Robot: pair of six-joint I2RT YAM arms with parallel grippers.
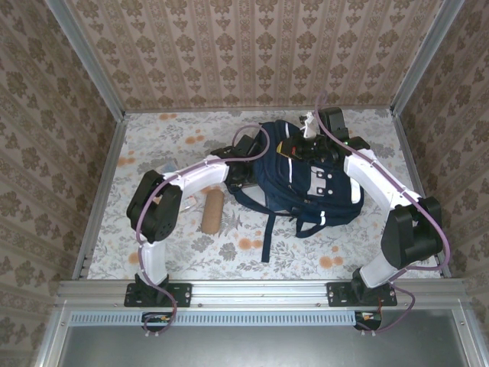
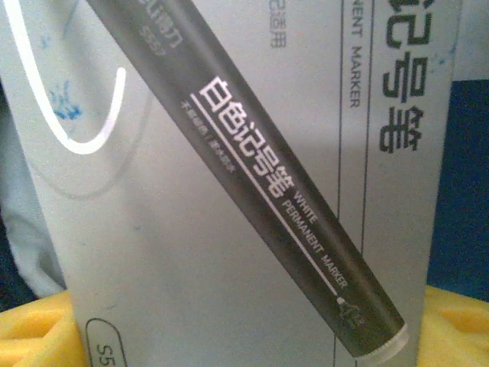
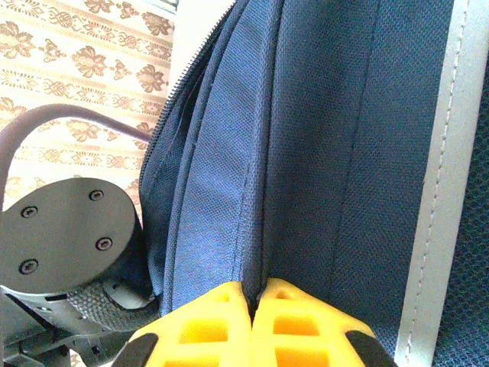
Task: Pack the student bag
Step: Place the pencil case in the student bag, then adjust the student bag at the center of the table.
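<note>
Currently: loading step | left fingers point(image 1: 245, 148), wide, hold marker box point(image 2: 229, 229) at 10 o'clock of student bag point(image 1: 306, 183) | right fingers point(image 3: 263, 317) pinch its fabric, 12 o'clock | next, likely: slide box inside.

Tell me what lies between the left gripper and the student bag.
In the left wrist view, a grey white-marker box sits between the yellow fingers of the left gripper, in front of the student bag.

One student bag point(image 1: 309, 180), one marker box point(image 2: 153, 252), one brown roll point(image 1: 212, 211), and two arms: left arm point(image 1: 195, 177), right arm point(image 1: 374, 180).
</note>
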